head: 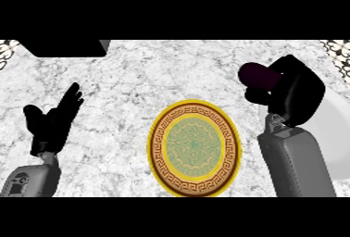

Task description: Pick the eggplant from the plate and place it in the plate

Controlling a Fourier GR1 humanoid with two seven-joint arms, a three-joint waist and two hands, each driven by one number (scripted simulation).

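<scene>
A dark purple eggplant [258, 75] sits in my right hand [294, 92], whose fingers curl round it at the upper right, above the counter. Only the eggplant's rounded left end shows past the fingers. A gold-rimmed patterned plate [195, 148] with a green centre lies in the middle of the counter, below and left of the held eggplant, with nothing on it. Partly hidden under my right forearm is a plain white plate [336, 139] at the right edge. My left hand [51, 122] rests open at the left, fingers up.
A dark box-like object [65, 47] sits at the counter's back left. Patterned corners [8, 48] show at the far left and far right of the back edge. The marble counter [137, 78] stretches between the hands.
</scene>
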